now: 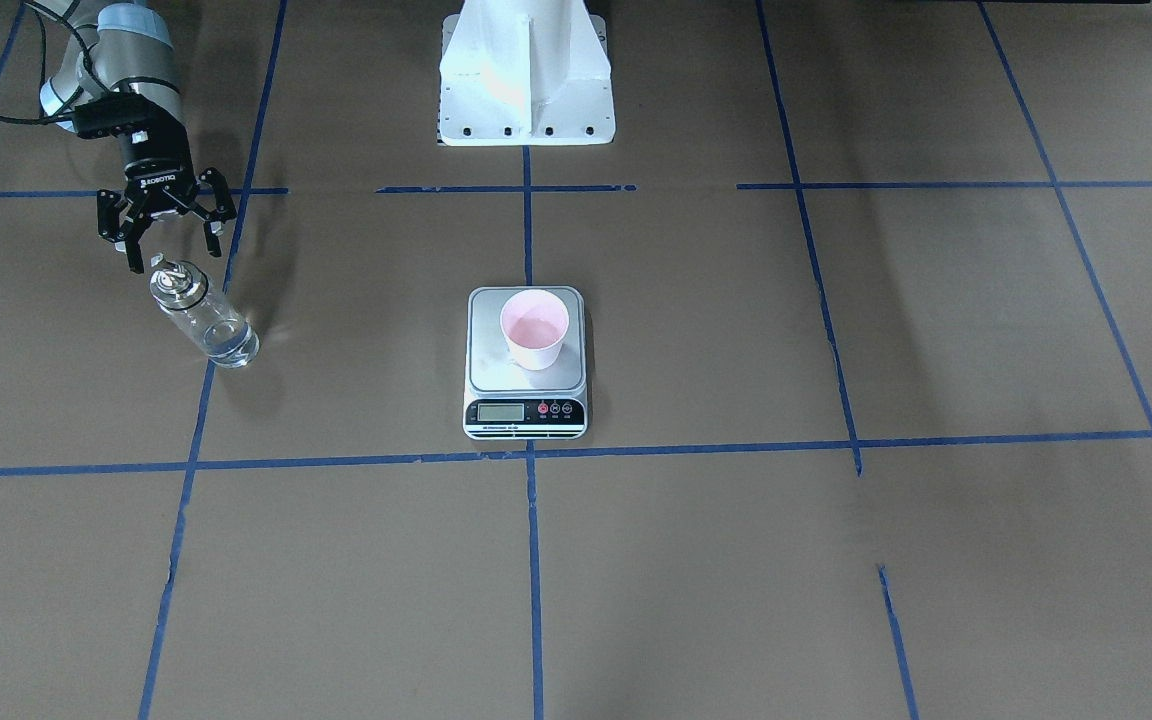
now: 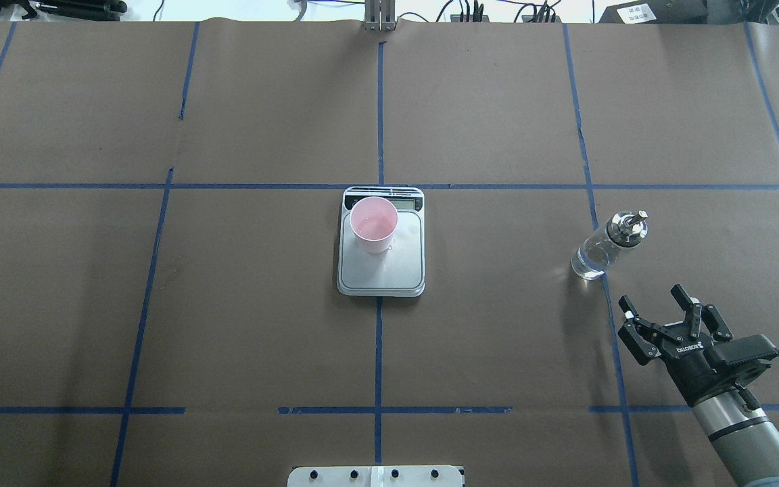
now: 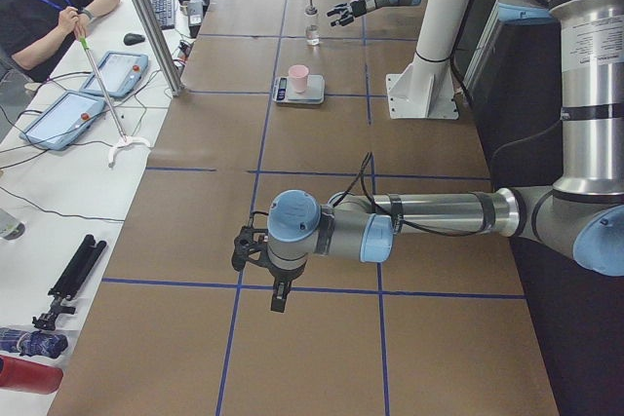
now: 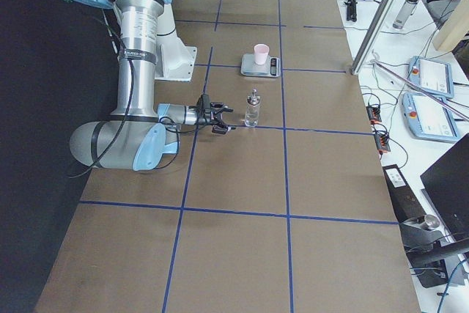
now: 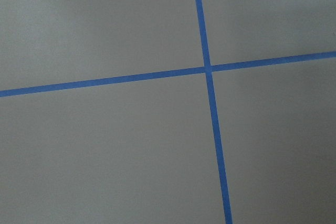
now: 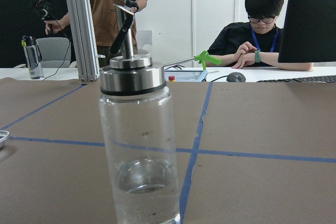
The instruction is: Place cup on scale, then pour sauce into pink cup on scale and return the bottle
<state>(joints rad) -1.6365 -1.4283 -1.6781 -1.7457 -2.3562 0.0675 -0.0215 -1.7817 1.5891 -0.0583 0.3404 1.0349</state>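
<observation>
1 bottle [image 1: 204, 322], glass, sauce [image 1: 233, 345] low, upright at frame's left on the surface [image 1: 736, 550], likely light, slick, fragile, best held mid-body below collar; right gripper [image 1: 174, 250] beside it, fingers [image 1: 134, 255] spread; left gripper [image 3: 255, 265] fingers: cannot tell; cup [image 1: 534, 328] on scale [image 1: 491, 365].

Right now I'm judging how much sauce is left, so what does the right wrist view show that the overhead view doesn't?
Only the right wrist view: the sauce lies low in the bottle. Only the overhead view: the cup on the scale, and the open right pincer apart from the bottle. Both: the bottle upright on the table.
</observation>
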